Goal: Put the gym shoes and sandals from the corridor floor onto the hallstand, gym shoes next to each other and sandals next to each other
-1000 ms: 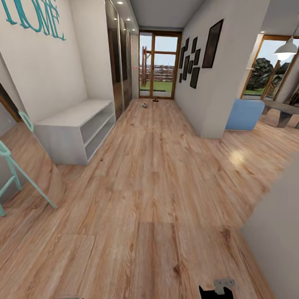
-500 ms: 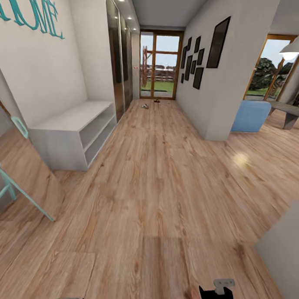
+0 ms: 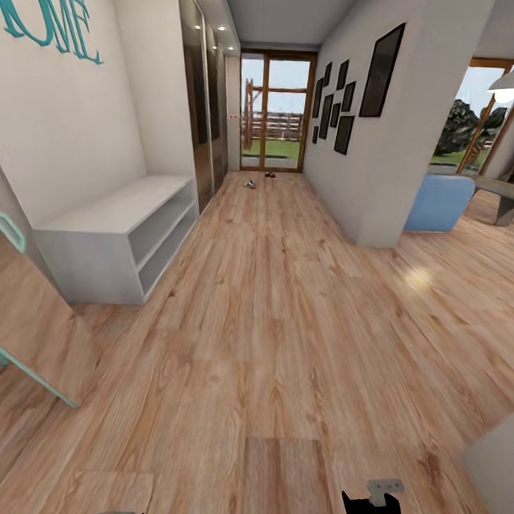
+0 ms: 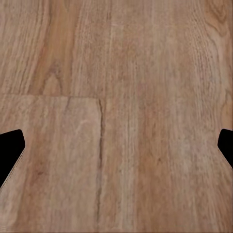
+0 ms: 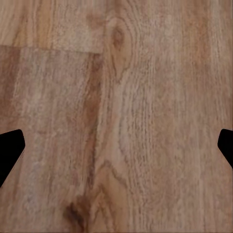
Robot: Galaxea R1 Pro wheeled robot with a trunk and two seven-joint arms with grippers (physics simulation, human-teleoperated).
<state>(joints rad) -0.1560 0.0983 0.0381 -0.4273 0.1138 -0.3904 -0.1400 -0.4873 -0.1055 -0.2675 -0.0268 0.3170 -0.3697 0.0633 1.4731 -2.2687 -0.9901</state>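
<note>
Both claws spread wide, empty: left claw (image 4: 116, 145), right claw (image 5: 116, 145), over bare corridor floor (image 3: 283, 348). White rack (image 3: 116, 232) under teal lettering at left: pass it. Small shoes (image 3: 249, 184) far ahead near glass door (image 3: 274, 112); drive straight, mid-corridor.

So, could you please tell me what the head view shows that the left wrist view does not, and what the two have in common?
Head view alone: the corridor ahead, with a pale rack under teal wall lettering, a glazed door at the far end, and small shoe-like items on the floor near it, too small to identify. Left wrist view alone: the left claw, fingertips spread wide with nothing between them. Shared: the wood-grain corridor floor.
</note>
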